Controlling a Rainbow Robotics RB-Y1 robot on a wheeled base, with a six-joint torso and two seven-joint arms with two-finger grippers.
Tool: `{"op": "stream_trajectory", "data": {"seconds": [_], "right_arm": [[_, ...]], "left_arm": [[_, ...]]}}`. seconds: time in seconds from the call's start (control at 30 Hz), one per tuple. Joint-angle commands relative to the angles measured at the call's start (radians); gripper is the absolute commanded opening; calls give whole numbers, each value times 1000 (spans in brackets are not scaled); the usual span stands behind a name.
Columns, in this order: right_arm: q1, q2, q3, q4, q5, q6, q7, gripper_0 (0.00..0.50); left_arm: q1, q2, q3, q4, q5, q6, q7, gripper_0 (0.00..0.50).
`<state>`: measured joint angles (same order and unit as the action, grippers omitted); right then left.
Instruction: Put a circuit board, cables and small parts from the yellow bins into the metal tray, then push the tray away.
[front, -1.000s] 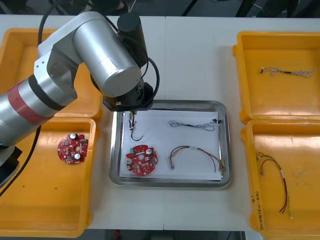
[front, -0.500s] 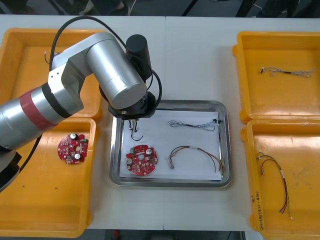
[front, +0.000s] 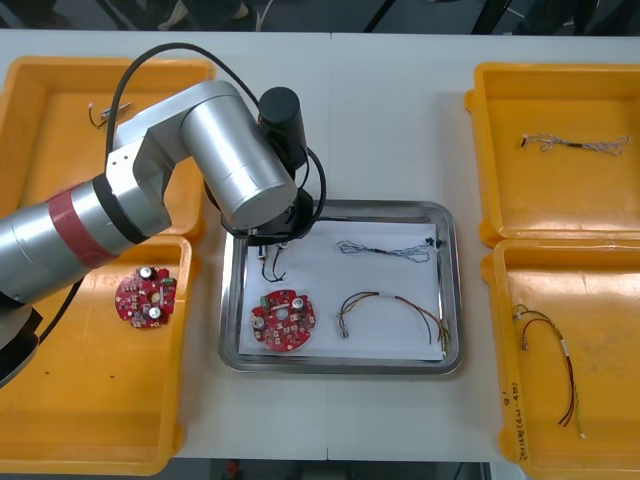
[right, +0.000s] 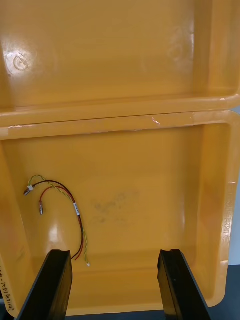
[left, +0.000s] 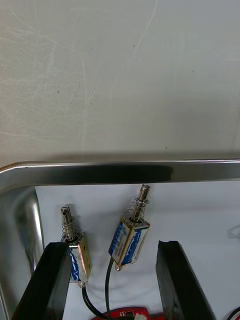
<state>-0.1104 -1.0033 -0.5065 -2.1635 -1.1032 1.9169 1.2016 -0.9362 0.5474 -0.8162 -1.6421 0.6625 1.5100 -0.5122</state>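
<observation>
My left gripper (left: 117, 282) stands open low over the far left corner of the metal tray (left: 125, 172). Two small metal parts with black leads lie on the white lining. One part (left: 131, 237) is between the fingers, clear of both, and the other (left: 76, 252) is against one finger (left: 55, 280). In the front view the left arm's wrist (front: 262, 205) covers that corner, and the parts (front: 268, 262) show just below it. The tray (front: 450, 290) also holds a red circuit board (front: 283, 320), a blue and white cable (front: 385, 249) and a red and yellow cable (front: 392, 308). My right gripper (right: 115, 285) hangs open.
The right gripper hovers over the near right yellow bin (right: 220, 200), which holds a red and yellow cable (right: 62, 210). The far right bin (front: 560, 200) has a twisted cable (front: 575, 144). The near left bin (front: 90, 400) holds a circuit board (front: 146, 296). In the far left bin lies a small part (front: 105, 112).
My left gripper has opened and let go of a small metal part, which now lies in the tray's far left corner. The left arm has shifted slightly. The right arm has also shifted slightly.
</observation>
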Motion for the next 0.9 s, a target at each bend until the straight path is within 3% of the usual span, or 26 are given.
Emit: {"op": "stream_trajectory", "data": {"seconds": [0.03, 0.4, 0.9], "right_arm": [[14, 11, -13, -33, 13, 3, -30, 500], [14, 12, -6, -39, 16, 3, -33, 500], [15, 12, -1, -50, 19, 3, -36, 500]], "left_arm": [[-24, -27, -14, -10, -11, -8, 90, 500], [-26, -10, 31, -42, -1, 44, 69, 500], [-26, 123, 321, -122, 190, 274, -117, 500]]}}
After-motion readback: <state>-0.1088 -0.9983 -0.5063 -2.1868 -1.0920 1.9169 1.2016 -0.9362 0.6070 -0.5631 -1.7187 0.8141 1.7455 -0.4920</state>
